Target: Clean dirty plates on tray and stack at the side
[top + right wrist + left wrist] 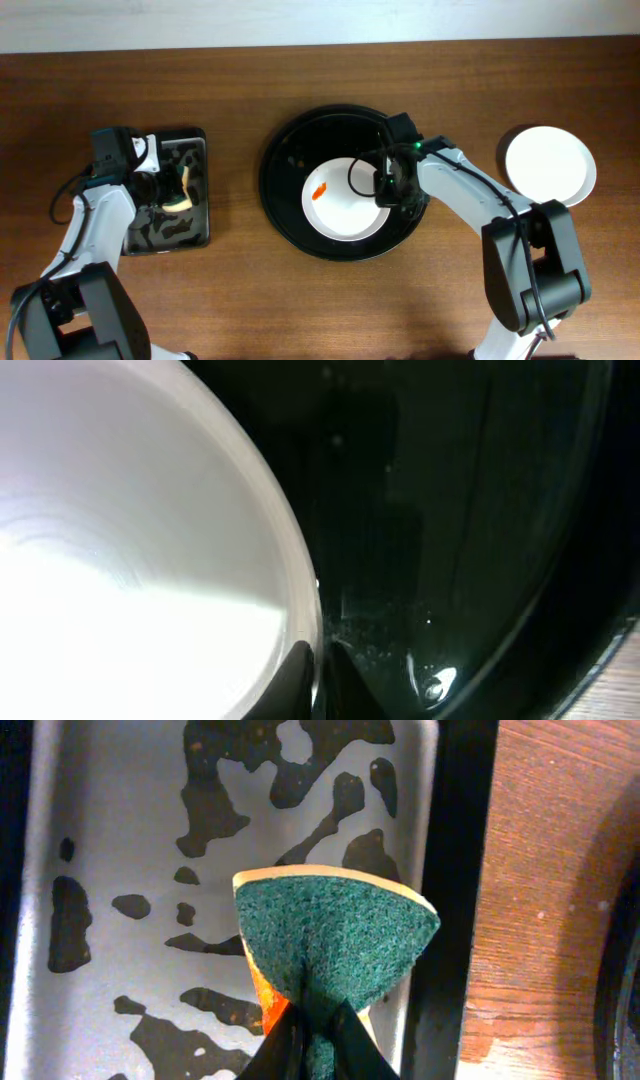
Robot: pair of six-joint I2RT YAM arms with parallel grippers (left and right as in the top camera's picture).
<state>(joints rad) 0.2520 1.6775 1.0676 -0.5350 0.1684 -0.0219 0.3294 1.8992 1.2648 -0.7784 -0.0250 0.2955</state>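
The right gripper (318,670) pinches the smeared plate (340,215) by its rim on the tray (288,152) (left gripper (312,1035) clamps the sponge (335,935)), so a tilted lift may slip it

Overhead looking straight down on the whole worktop (230,310), left wrist close above the sponge tray (110,800), right wrist even closer at the rim of a plate (150,560) in the black tray (450,510), both spots within overhead's view
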